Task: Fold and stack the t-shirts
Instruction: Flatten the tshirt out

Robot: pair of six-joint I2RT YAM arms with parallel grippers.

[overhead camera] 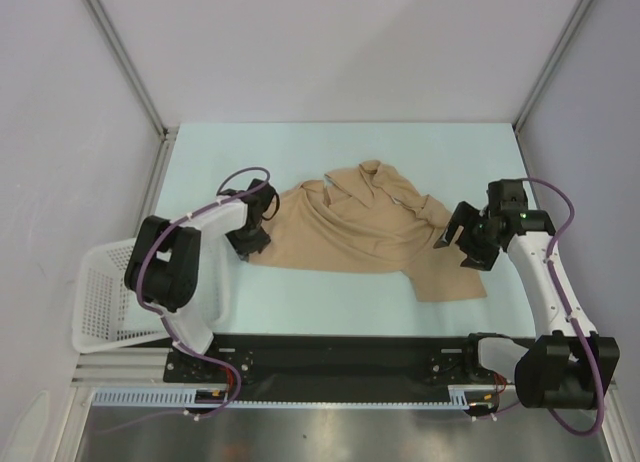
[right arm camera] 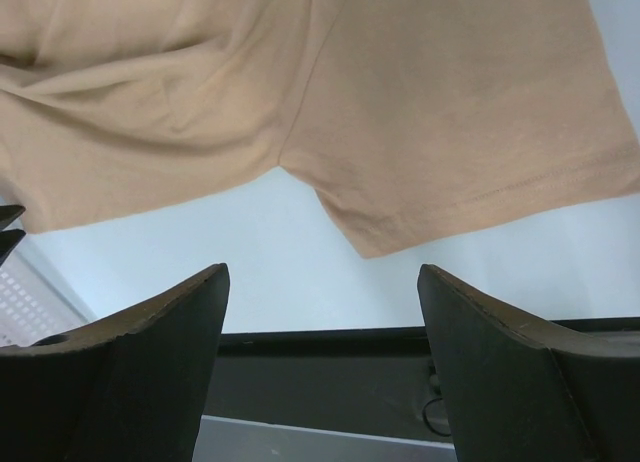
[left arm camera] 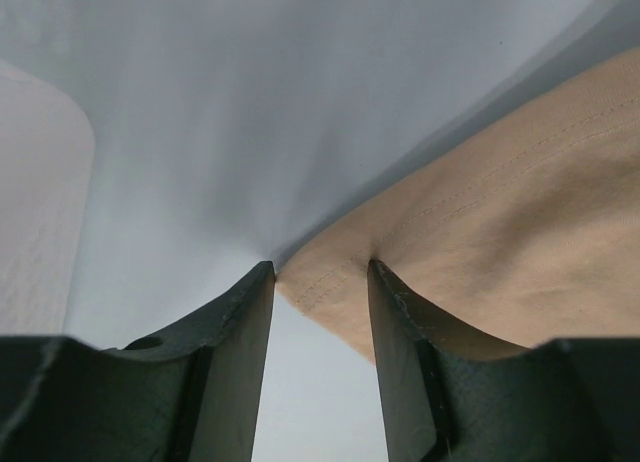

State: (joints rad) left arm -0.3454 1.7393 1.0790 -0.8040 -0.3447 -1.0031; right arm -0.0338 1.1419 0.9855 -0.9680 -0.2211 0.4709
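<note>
One tan t-shirt (overhead camera: pixel 365 230) lies crumpled and partly spread on the pale table, its top bunched toward the back. My left gripper (overhead camera: pixel 256 225) is low at the shirt's left edge. In the left wrist view its jaws (left arm camera: pixel 320 272) stand narrowly apart, with a stitched hem corner of the shirt (left arm camera: pixel 500 202) lying between the fingertips, not pinched. My right gripper (overhead camera: pixel 460 238) hovers over the shirt's right side. In the right wrist view it (right arm camera: pixel 322 277) is wide open and empty above bare table, with the sleeve (right arm camera: pixel 460 132) just beyond its tips.
A white lattice basket (overhead camera: pixel 108 294) hangs tilted off the table's left front corner, and its edge shows in the right wrist view (right arm camera: pixel 22 294). A black rail (overhead camera: pixel 340 354) runs along the near edge. Grey walls enclose the table.
</note>
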